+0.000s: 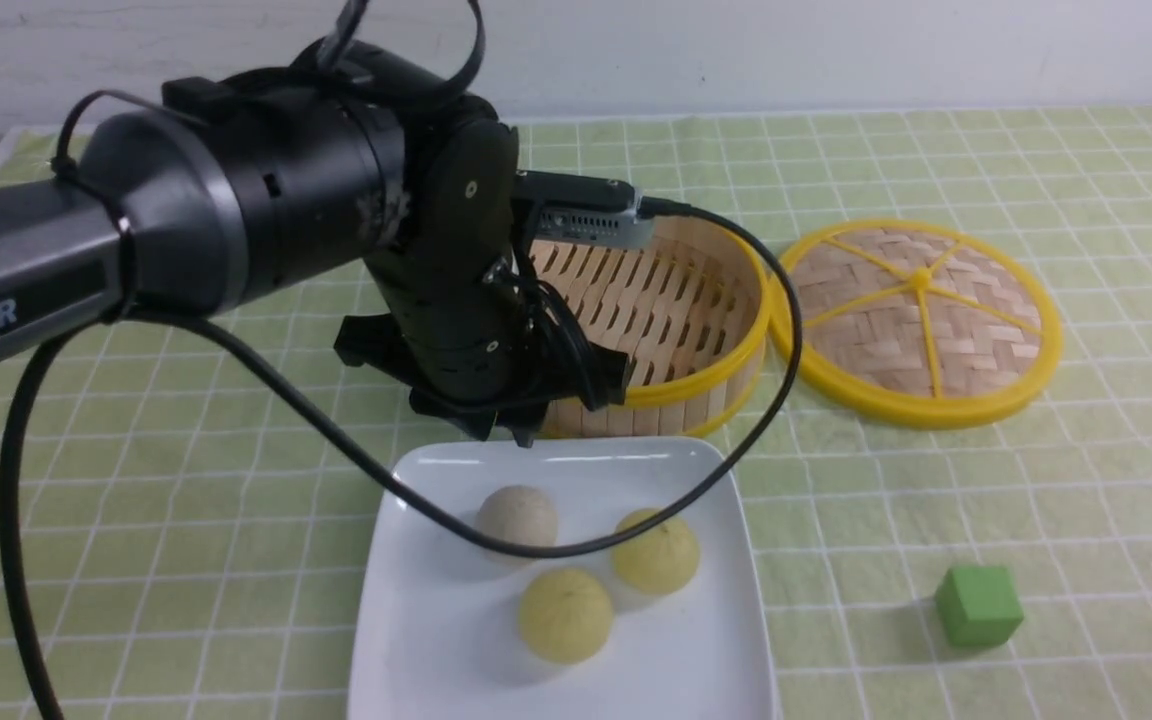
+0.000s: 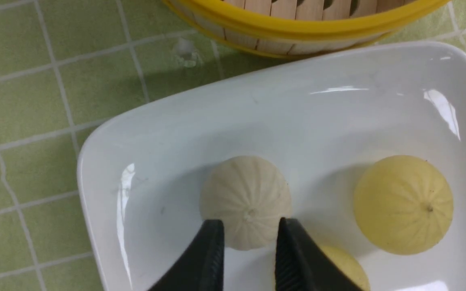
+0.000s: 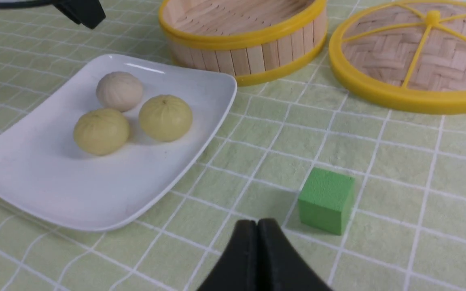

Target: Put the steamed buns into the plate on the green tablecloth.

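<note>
Left gripper [image 2: 250,228] parted, empty; grey bun [image 2: 245,194] just below it, beside yellow buns [image 2: 403,204] on plate [image 2: 107,169], so likely just released. Right gripper [image 3: 257,228] pinched closed, idle.

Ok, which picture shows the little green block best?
The right wrist view: the green block is close and big there, with its top and a side clear to see. The front view shows it smaller and farther off. The left wrist view does not show it at all.

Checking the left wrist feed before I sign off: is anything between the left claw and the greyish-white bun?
Nothing visible. The left claw hangs open over the greyish-white bun, which sits in the plate beside two yellow buns.
</note>
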### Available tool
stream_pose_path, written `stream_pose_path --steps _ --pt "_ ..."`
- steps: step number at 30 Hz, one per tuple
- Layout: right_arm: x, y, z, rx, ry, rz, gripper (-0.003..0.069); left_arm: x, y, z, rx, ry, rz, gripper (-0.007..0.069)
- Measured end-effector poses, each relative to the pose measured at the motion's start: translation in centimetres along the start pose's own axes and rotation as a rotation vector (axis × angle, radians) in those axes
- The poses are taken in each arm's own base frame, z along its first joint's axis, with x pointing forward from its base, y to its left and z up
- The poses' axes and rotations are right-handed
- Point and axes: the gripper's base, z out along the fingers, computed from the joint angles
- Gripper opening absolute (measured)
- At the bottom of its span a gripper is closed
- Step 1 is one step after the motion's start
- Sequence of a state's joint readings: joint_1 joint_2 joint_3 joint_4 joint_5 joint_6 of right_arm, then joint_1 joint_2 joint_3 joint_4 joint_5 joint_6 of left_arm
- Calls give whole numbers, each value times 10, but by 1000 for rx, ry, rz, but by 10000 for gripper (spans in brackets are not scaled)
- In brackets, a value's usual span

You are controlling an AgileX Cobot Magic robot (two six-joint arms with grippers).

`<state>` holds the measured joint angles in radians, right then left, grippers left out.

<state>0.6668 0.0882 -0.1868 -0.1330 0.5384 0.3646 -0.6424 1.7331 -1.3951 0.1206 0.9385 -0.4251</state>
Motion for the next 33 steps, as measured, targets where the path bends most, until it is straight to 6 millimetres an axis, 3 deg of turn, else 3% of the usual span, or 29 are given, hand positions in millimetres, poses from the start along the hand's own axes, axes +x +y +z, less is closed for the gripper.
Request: stream_pose_path --steps 6,11,18,33 --pt "0 3 -2 -35 -24 56 -6 -1 3 -19 3 -50 6 6" --pt "1 -1 -2 24 -129 119 -1 2 8 -41 0 -81 7 2" --pt "34 -25 15 295 -247 219 1 20 27 -89 -89 -74 34 2" --pt "35 -35 11 465 -284 268 9 66 64 -200 -110 -318 21 2"
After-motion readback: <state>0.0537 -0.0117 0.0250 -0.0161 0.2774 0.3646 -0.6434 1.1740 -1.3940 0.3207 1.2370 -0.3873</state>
